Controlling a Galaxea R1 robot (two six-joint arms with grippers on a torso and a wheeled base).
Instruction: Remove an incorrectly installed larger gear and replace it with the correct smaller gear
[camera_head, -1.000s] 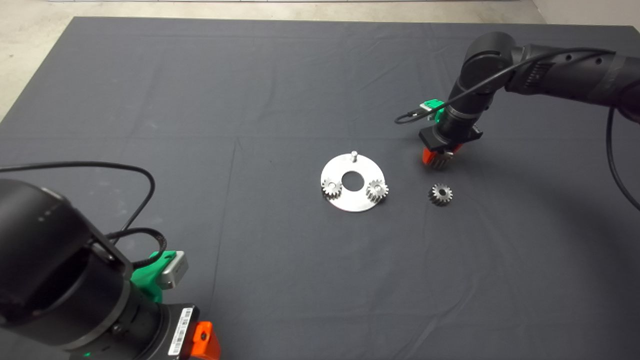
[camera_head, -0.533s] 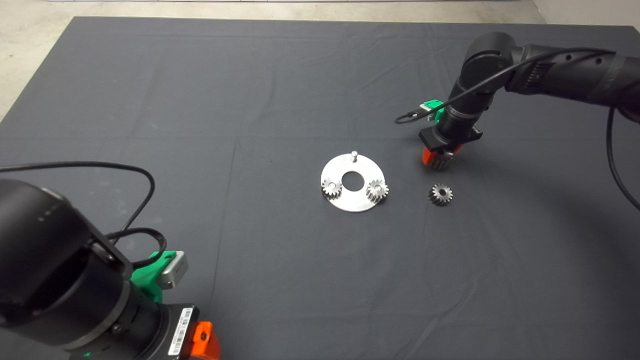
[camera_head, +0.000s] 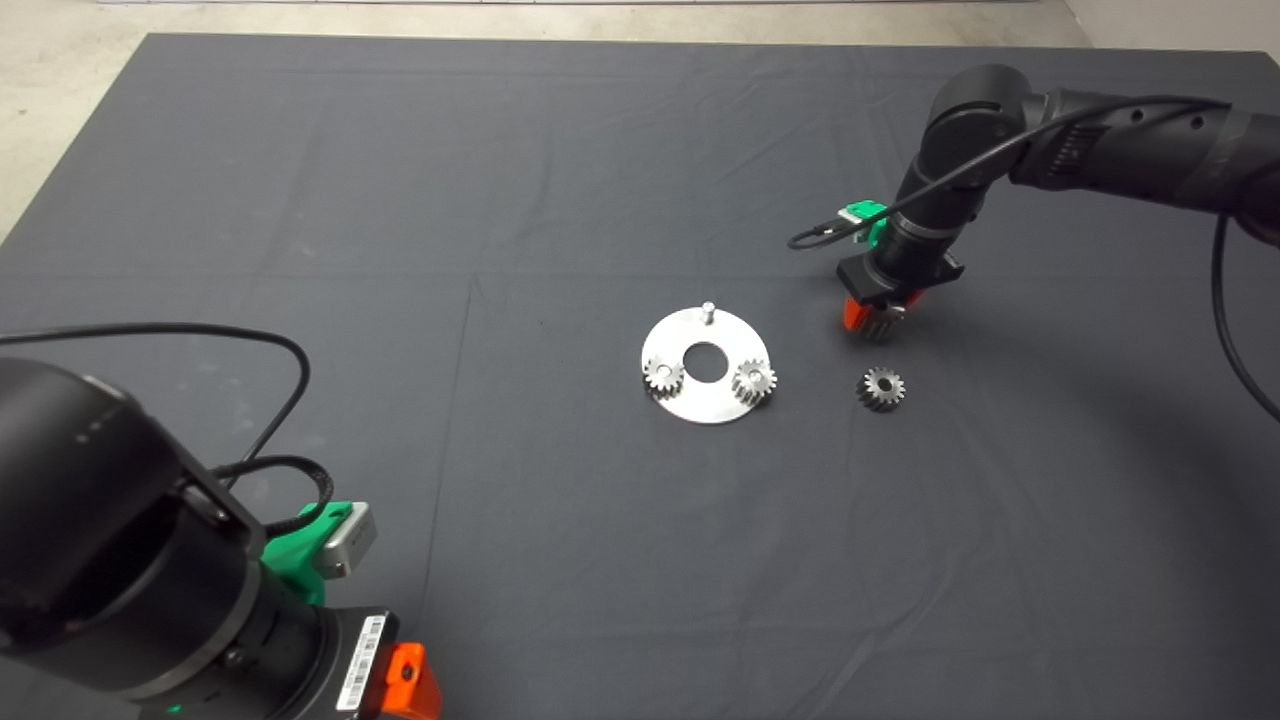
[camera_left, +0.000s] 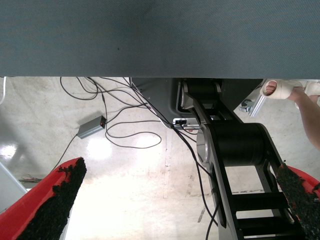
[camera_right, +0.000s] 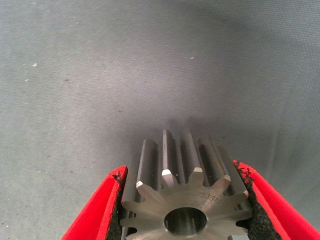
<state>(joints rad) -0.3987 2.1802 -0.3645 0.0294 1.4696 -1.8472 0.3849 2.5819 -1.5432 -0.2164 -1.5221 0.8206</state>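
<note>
My right gripper (camera_head: 878, 316) is shut on the larger gear (camera_head: 880, 323), low over the mat to the right of the round steel plate (camera_head: 706, 404). In the right wrist view both red fingers (camera_right: 102, 215) press the coarse-toothed larger gear (camera_right: 187, 200) from either side. A loose smaller gear (camera_head: 881, 388) lies on the mat just in front of it. The plate carries two small gears (camera_head: 664, 376) (camera_head: 754, 380) and a bare pin (camera_head: 707, 310) at its far rim. My left gripper (camera_head: 410, 685) is parked at the lower left, open and empty.
The left wrist view (camera_left: 180, 167) shows the mat's underside edge, the floor with cables (camera_left: 125, 135), a small grey box (camera_left: 91, 127), a black frame and a person's feet (camera_left: 300, 95). The floor shows beyond the mat's far edge (camera_head: 600, 38).
</note>
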